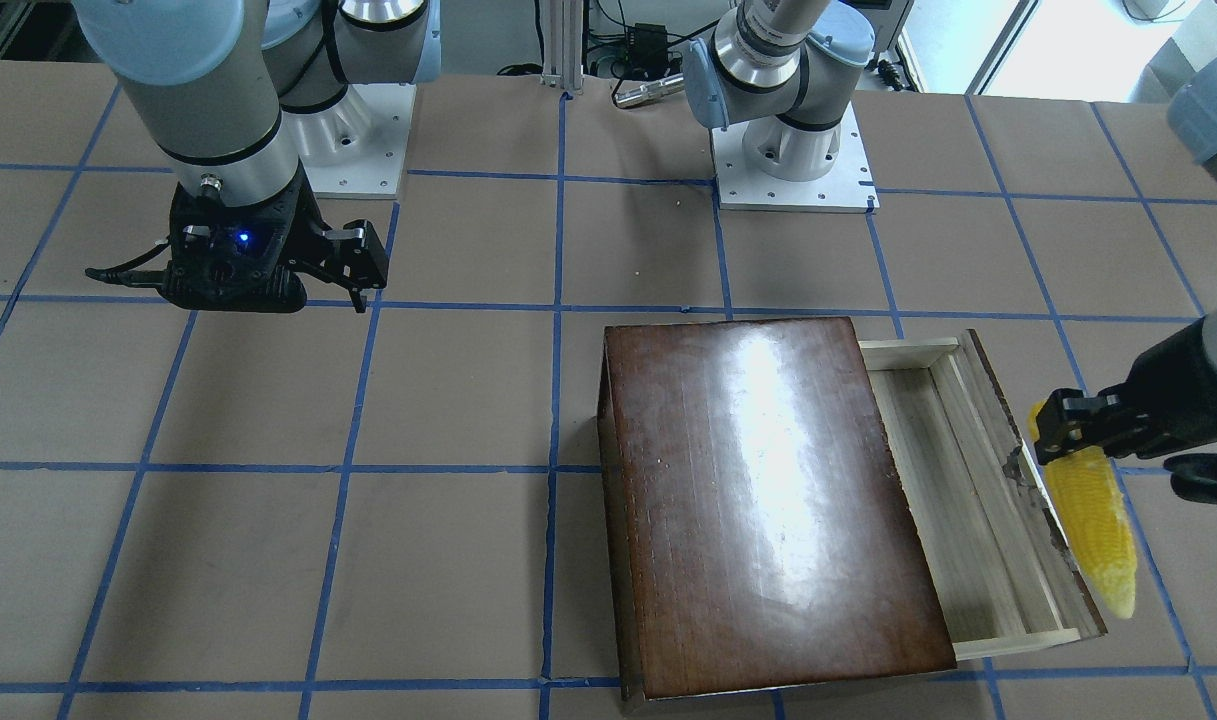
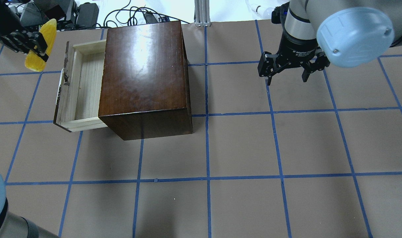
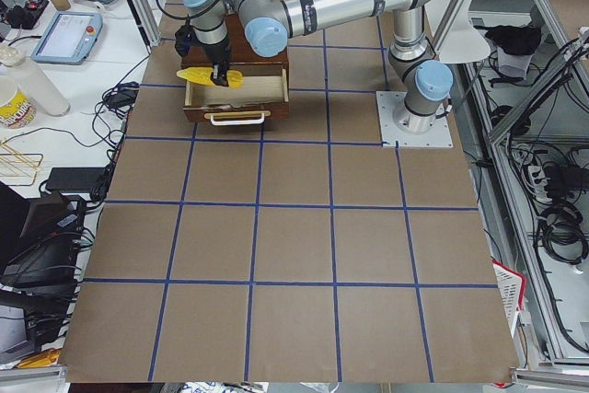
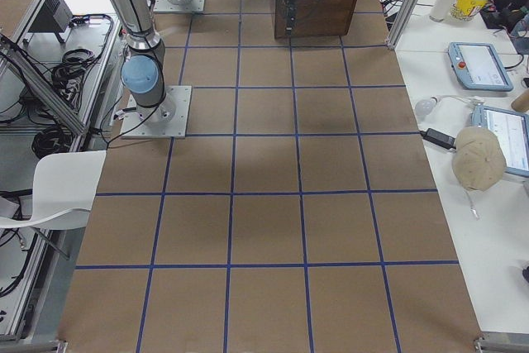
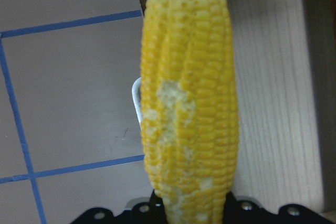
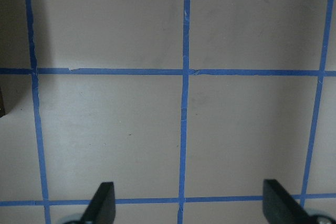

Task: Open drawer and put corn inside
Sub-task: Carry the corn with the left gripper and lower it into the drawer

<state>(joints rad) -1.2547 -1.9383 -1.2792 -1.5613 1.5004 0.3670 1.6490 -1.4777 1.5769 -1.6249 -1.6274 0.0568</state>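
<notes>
- One drawer (image 2: 85,82) stands pulled out of the glossy dark-brown box (image 2: 143,66), left of it in the upper left of the overhead view.
- Inside the exposed part only the pale-wood floor and side walls show. How far the tray runs back under the box is hidden.
- The drawer's worn dark front panel carries a thin white handle (image 3: 236,119) on its outer face.
- The corn (image 1: 1098,525) is in the air, clamped near one end by the left gripper (image 1: 1060,428); its paler tip points toward the bottom right of the front-facing view.
- In the overhead view the cob sits at the far upper left, outside the front panel and apart from it.
- In the left wrist view the cob runs up the middle of the frame, with taped table on its left and drawer wood on its right.
- The right gripper (image 2: 286,76) hangs over the table (image 2: 240,145) in the upper right of the overhead view, well apart from the box, its fingers spread with nothing between them.
- The right wrist view shows only brown surface and blue tape lines between the two fingertips.
</notes>
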